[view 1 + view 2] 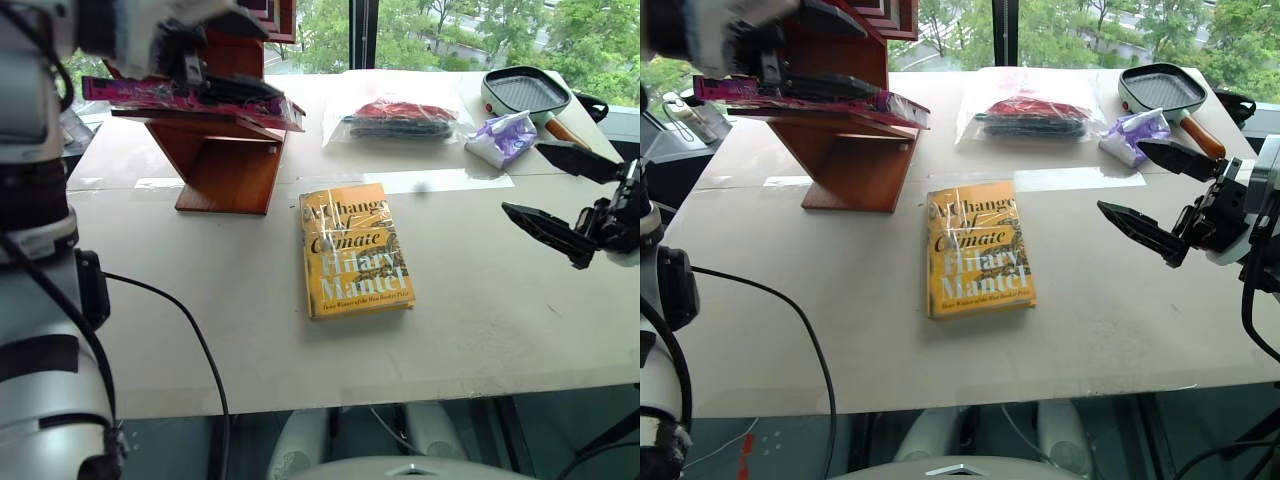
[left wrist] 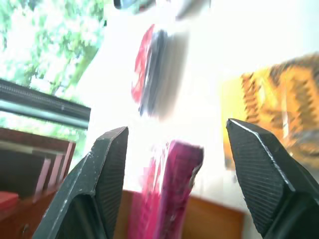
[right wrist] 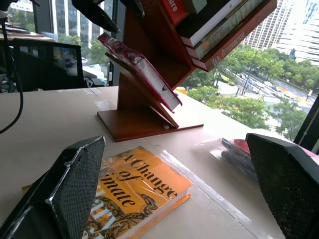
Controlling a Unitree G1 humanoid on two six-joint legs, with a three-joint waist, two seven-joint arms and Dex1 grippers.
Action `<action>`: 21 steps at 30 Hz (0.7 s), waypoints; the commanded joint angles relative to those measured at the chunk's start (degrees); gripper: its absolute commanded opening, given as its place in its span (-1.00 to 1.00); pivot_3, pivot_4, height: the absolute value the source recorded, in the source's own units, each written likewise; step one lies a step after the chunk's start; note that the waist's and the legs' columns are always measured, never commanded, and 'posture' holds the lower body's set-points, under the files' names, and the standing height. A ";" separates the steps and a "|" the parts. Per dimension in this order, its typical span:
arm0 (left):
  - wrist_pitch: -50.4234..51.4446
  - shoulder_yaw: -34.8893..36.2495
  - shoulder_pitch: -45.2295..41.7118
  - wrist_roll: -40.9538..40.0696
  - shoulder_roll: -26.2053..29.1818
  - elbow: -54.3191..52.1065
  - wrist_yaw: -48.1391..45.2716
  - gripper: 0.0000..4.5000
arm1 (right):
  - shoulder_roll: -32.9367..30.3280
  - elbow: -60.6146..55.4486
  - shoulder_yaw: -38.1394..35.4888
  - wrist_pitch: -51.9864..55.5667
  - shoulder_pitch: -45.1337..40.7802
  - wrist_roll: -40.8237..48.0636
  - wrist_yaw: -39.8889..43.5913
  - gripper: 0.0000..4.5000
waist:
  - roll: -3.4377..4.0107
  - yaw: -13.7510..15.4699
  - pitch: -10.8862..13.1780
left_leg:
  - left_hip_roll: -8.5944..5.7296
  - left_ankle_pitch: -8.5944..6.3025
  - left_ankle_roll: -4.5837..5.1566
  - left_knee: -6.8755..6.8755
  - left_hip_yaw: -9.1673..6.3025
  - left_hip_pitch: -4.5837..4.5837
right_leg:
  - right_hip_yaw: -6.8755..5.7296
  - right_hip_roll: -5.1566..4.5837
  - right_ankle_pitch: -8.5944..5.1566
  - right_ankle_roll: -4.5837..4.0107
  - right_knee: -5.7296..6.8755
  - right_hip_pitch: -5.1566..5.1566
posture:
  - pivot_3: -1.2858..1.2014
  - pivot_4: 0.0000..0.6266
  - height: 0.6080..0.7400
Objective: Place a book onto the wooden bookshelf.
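Pink book (image 1: 190, 95): lies flat on a low shelf of the wooden bookshelf (image 1: 225, 165), far left of the table (image 1: 480, 330).
Left gripper (image 2: 174, 149): released, fingers spread either side of the book's pink edge without touching it; the head views place it above the book.
Right gripper (image 1: 1155, 190): released, jaws wide and empty, over the table's right side.
Right wrist view adds: more books stacked on the bookshelf's upper shelf (image 3: 224, 25), and the pink book's white page edge.
Yellow-orange book (image 1: 355, 250): flat at table centre, just right of and nearer than the bookshelf.
Plastic bag of red and dark items (image 1: 395, 118): far centre.
Grill pan (image 1: 525, 92) and purple pouch (image 1: 500, 138): far right.
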 commanded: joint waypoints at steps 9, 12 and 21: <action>15.70 13.40 44.03 -11.83 -23.97 -33.95 29.66 0.43 | -2.12 2.17 -3.51 -0.17 7.43 -3.30 3.55 1.00 | 0.01 1.39 0.01 | 0.02 -0.10 0.17 0.07 -0.06 0.65 | 0.03 0.02 0.08 -0.11 0.04 0.67 | 0.03 -0.52 1.00; 9.59 17.98 55.33 -13.60 -25.95 -31.71 30.45 0.43 | -2.78 3.57 -6.71 0.69 13.52 -3.86 5.86 1.00 | 0.15 2.20 -0.07 | 0.01 -0.10 0.16 0.05 0.04 0.67 | 0.06 -0.03 0.10 -0.13 -0.03 0.66 | 0.03 -0.52 1.00; -9.64 21.72 75.83 -13.35 -20.30 -21.00 27.91 0.43 | -3.56 6.93 -14.36 -2.77 31.05 -12.30 11.98 1.00 | 0.18 2.82 -0.10 | 0.04 -0.14 0.20 -0.04 0.13 0.73 | 0.07 -0.07 0.07 -0.17 -0.17 0.73 | 0.03 -0.52 1.00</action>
